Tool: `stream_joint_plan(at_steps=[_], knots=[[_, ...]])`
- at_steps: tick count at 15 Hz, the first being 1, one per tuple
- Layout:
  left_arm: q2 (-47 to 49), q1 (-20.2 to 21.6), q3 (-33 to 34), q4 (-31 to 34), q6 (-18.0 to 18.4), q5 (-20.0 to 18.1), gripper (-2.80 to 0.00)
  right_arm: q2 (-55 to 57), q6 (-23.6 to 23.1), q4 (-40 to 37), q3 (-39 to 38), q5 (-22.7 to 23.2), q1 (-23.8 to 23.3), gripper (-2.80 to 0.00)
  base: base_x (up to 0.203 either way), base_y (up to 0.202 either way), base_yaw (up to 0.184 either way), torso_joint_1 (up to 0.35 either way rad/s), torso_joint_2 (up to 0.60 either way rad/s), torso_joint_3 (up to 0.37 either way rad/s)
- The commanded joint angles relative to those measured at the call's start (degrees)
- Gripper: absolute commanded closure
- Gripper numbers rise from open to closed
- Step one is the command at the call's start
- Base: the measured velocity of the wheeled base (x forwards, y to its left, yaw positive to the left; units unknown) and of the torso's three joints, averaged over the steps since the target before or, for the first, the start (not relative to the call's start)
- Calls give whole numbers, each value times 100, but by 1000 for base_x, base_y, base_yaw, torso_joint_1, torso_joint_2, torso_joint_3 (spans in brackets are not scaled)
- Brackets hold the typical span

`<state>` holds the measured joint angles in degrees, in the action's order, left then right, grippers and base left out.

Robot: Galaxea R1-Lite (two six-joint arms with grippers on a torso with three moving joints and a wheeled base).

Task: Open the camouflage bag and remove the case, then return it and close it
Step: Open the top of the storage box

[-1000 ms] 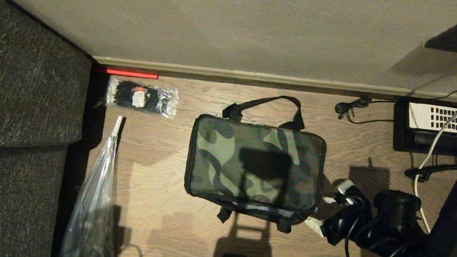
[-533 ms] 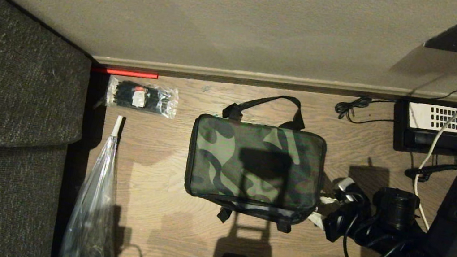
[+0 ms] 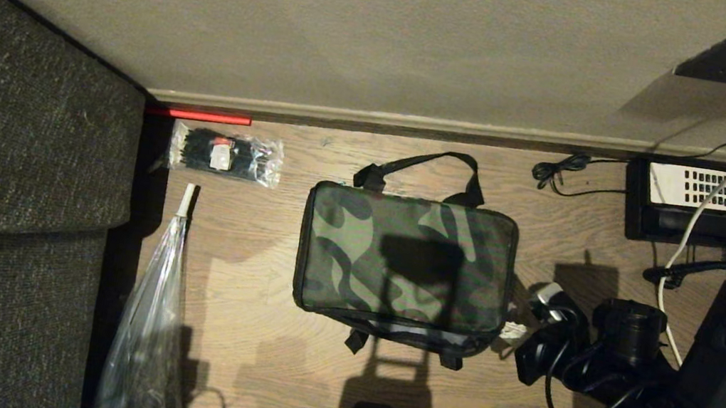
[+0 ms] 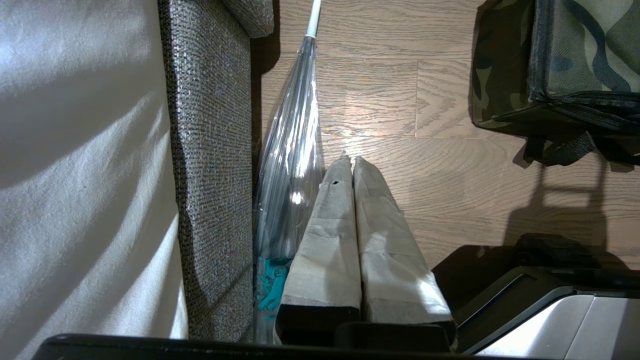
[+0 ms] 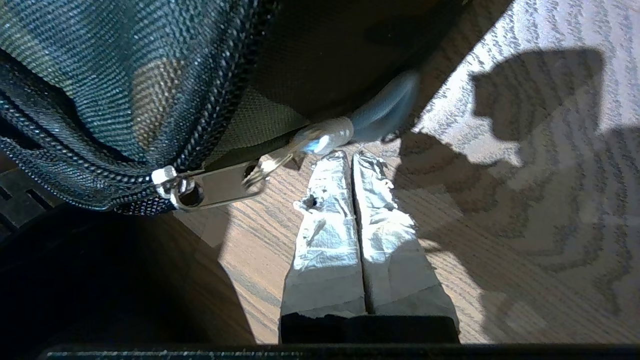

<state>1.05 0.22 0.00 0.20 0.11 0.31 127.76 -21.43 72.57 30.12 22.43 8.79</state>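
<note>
Right end effector (image 5: 352,157), fingers pressed together empty, sits just beside the camouflage bag (image 3: 404,268) zipper pull (image 5: 220,184)

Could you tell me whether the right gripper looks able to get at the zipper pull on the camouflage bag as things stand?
Probably yes. The right gripper sits at the camouflage bag's right end, fingertips shut just beside the zipper pull and its cord loop, nothing between them. Shut, it seems to have missed the pull, so it must reopen first.

We count one camouflage bag (image 3: 404,268), one clear packet of black ties (image 3: 225,154) and one desk phone (image 3: 687,202). We also see one clear umbrella (image 3: 152,316).
</note>
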Motion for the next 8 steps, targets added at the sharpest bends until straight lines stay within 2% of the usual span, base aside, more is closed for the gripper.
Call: stream_joint_plan(at_steps=[1,6,7,8], knots=[[9,4,18,6,-2,4,0,-66,-10,29,-58,16,0,0,0,0,0,0,0,0],[16,4,18,6,-2,10,0,-200,-92,32,-306,25,0,0,0,0,0,0,0,0],[18,4,18,6,-2,4,0,-232,-128,8,-372,25,0,-280,0,0,0,0,0,0],[18,4,18,5,-2,4,0,-243,-142,-32,-384,25,0,-280,0,0,0,0,0,0]])
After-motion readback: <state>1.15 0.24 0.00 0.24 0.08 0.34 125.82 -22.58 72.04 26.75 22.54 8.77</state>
